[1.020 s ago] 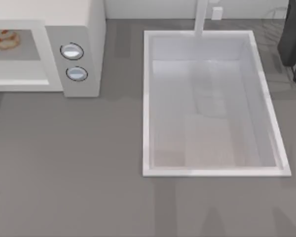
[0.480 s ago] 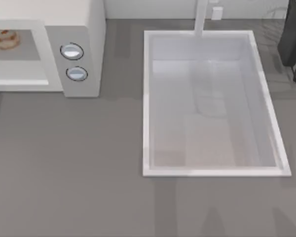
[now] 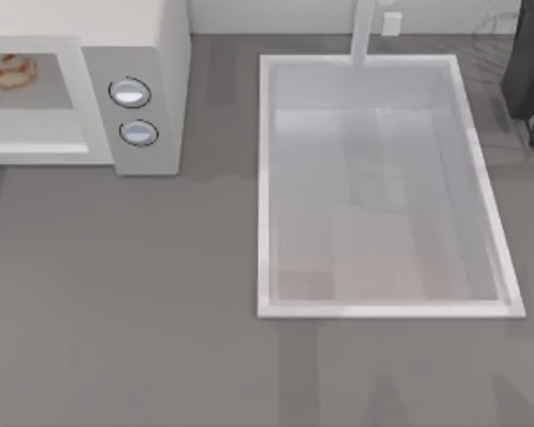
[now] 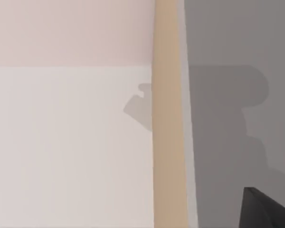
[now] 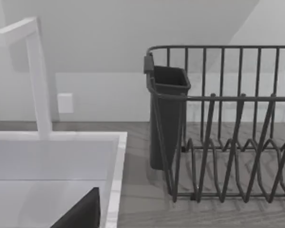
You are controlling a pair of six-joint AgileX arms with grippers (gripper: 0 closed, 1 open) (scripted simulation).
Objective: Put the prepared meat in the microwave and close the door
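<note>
- Grey countertop (image 3: 160, 285) under the top camera, white wall along the twelve o'clock edge.
- Left gripper (image 4: 266, 211): just a dark corner in the left wrist view, beside a tan vertical strip (image 4: 168, 118); open or closed, cannot tell.
- Right gripper (image 5: 80, 213): a dark wedge in the right wrist view, over the sink (image 3: 271, 178) rim; fingers likewise impossible to judge.
- Beyond it, white faucet (image 5: 35, 76) and a dark wire dish rack (image 5: 228, 123) with a cutlery cup (image 5: 167, 114).
- Meat (image 3: 12, 71) at ten o'clock, lying inside the microwave (image 3: 173, 53) cavity.
- Two knobs (image 3: 130, 92) just at three o'clock of the cavity.
- Sink at centre-right; rack at two o'clock.
</note>
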